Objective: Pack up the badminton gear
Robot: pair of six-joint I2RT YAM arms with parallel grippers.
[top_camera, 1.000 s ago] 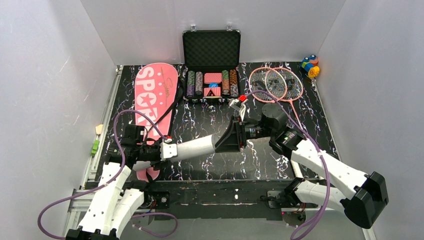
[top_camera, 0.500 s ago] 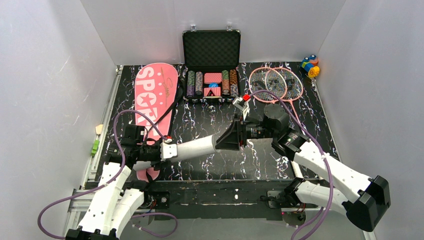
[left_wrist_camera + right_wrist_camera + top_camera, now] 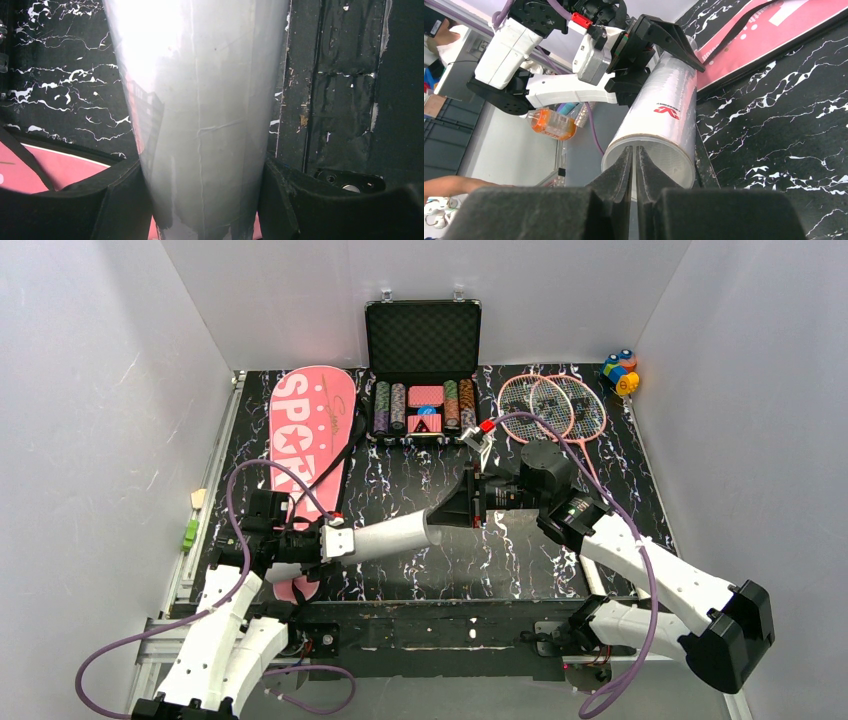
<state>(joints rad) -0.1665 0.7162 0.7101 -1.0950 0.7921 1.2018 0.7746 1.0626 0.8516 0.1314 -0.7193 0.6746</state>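
Observation:
The long white tube [image 3: 385, 534] is held at a slant above the table's near middle. My left gripper [image 3: 322, 543] is shut on its near-left end; in the left wrist view my black fingers [image 3: 125, 200] clamp both sides of the tube [image 3: 200, 100]. My right gripper [image 3: 438, 520] is shut, and its fingertips [image 3: 634, 150] reach into the tube's open mouth [image 3: 664, 160]. Nothing shows between its fingers. The pink "SPORT" cover [image 3: 310, 425] lies at the left. Two pink rackets [image 3: 555, 408] lie at the far right. No shuttlecock is in view.
An open black case of poker chips [image 3: 423, 370] stands at the far middle. A small multicoloured toy [image 3: 619, 370] sits in the far right corner. White walls close in the table on three sides.
My right wrist has shifted a little toward the far side at the tube's mouth. The left arm and the tube have hardly moved.

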